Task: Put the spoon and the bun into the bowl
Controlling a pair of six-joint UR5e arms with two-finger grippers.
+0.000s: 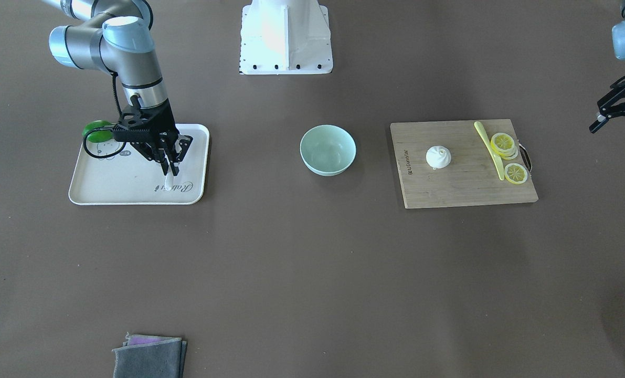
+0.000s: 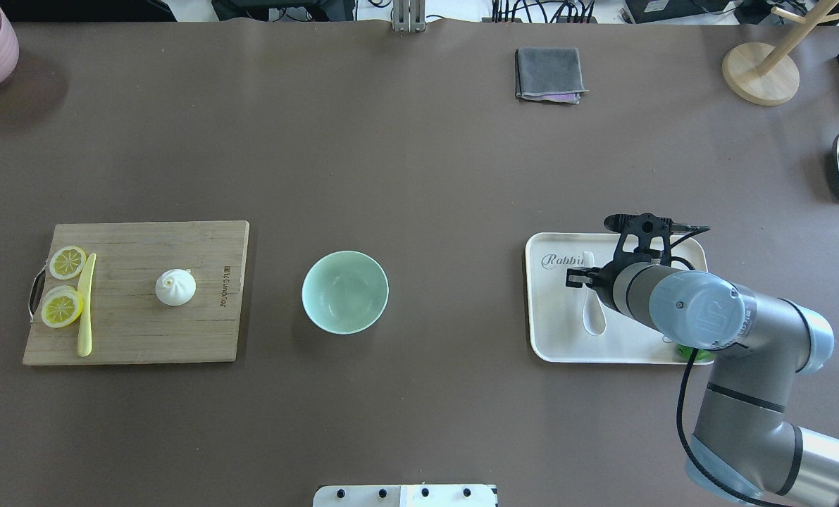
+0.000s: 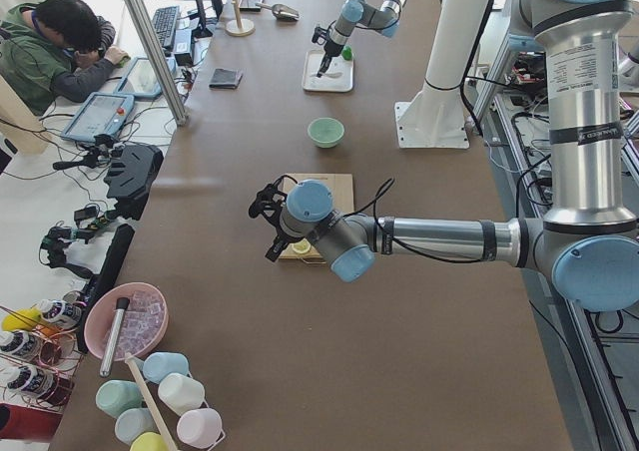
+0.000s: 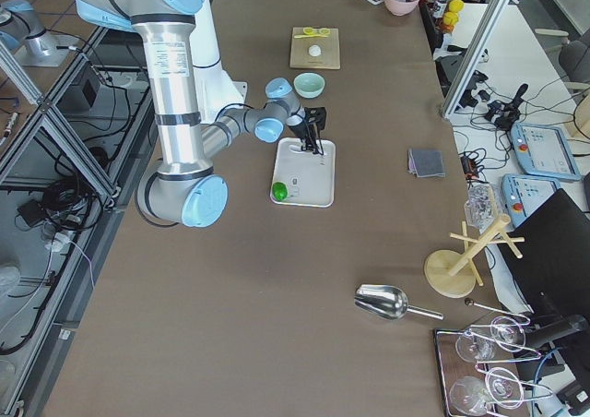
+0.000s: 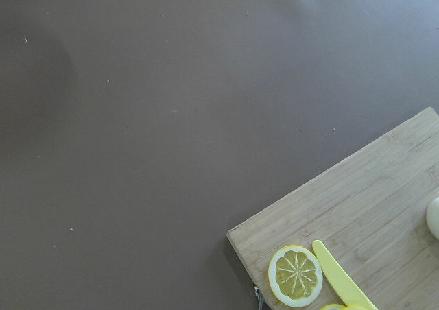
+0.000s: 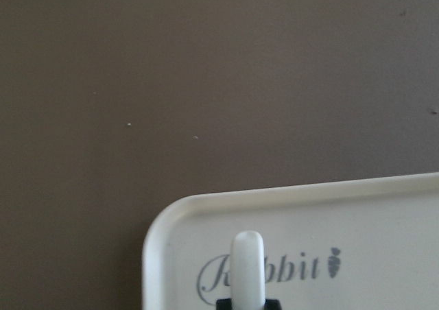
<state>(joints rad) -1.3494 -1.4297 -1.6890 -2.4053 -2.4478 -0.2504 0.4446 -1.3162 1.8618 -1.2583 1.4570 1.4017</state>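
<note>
The right pincer [image 1: 169, 169] is clamped on the handle of the spoon [image 2: 594, 315], which is being lifted off the white tray [image 2: 560, 341]. The left pincer [image 1: 615, 137] hangs with its fingers apart, beyond the end of the cutting board [image 2: 137, 331]. The bun [image 2: 175, 287] sits on this board. The bowl [image 2: 345, 262] stands on the bench between tray and board.
</note>
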